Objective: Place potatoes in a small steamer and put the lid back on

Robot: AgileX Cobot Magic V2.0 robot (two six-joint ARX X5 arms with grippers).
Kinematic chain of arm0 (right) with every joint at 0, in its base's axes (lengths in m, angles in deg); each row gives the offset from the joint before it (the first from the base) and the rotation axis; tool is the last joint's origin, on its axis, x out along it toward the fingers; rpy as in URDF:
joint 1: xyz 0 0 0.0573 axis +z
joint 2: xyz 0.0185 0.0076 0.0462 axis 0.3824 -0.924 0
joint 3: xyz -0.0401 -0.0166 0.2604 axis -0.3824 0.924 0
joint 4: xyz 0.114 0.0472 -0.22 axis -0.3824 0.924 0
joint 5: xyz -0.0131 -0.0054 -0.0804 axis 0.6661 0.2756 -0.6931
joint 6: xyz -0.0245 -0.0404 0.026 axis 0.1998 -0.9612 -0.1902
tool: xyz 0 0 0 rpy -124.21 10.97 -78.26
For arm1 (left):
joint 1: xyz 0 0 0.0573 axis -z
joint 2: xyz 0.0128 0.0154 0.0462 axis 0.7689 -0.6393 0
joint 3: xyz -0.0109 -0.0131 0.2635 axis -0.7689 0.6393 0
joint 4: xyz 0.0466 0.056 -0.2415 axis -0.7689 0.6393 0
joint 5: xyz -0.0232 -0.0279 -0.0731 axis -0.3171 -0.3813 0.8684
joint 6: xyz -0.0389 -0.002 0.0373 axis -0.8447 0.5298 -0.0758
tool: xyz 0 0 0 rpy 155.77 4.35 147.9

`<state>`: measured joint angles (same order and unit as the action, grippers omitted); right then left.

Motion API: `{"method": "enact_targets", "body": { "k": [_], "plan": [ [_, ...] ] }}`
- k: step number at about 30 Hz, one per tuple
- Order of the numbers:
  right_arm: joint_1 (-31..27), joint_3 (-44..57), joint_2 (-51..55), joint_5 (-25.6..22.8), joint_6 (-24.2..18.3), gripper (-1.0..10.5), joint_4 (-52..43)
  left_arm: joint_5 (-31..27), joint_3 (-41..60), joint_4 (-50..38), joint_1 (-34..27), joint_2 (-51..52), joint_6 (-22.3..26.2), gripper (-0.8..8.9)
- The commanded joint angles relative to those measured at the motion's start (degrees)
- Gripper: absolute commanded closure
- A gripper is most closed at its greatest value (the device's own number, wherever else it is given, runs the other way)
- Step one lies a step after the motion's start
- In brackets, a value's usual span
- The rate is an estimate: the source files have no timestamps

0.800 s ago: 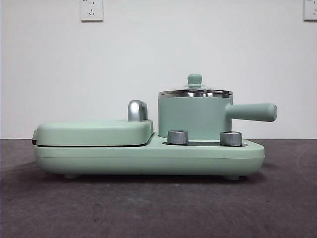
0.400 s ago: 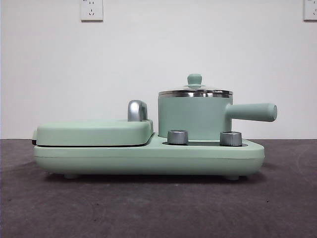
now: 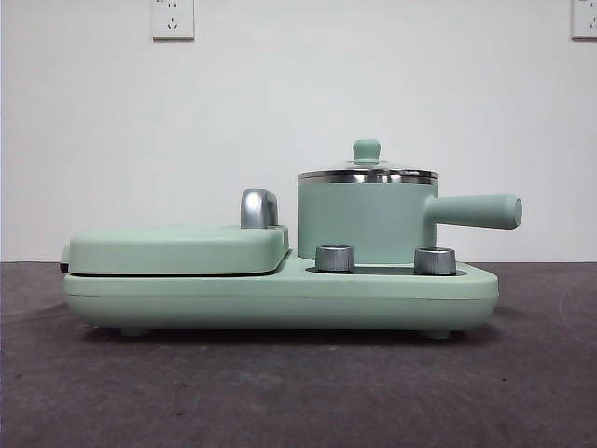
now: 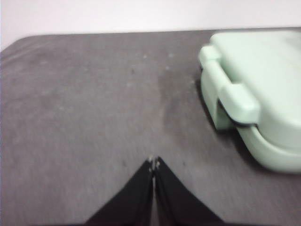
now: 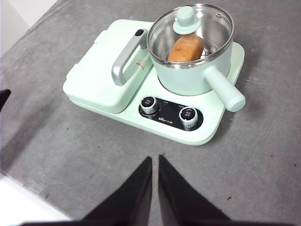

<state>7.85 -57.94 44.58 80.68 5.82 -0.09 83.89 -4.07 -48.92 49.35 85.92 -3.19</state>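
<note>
- you had the potato lying inside the steamer, seen orange-brown through the glass.
- the lid sat on the steamer's steel rim, its green knob upright on top.
- the steamer stood on the cooker base, behind the two dials, its side handle pointing away from the closed grill plate.
- your left gripper hung over the bare table beside the hinge end of the grill, jaws pressed together, holding nothing.
- your right gripper sat high and back from the cooker, near the dial side, jaws almost together with a thin slit between them, empty.
</note>
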Motion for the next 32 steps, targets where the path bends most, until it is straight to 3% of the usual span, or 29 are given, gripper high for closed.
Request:
{"method": "enact_targets", "body": {
  "k": [1,28,32],
  "plan": [
    [0.35,-0.59,-0.13,-0.04,-0.42,9.3,-0.63,-0.13,1.55,-1.42,0.02,0.22,-0.13,8.07],
    [0.44,-0.57,0.04,0.02,-0.42,9.3,-0.61,-0.13,1.53,-3.41,0.02,0.20,-0.15,8.07],
    [-1.68,-0.55,0.15,-2.89,-0.48,9.3,-0.77,-0.13,1.53,-3.41,0.02,0.20,-0.15,8.07]
  ]
}}
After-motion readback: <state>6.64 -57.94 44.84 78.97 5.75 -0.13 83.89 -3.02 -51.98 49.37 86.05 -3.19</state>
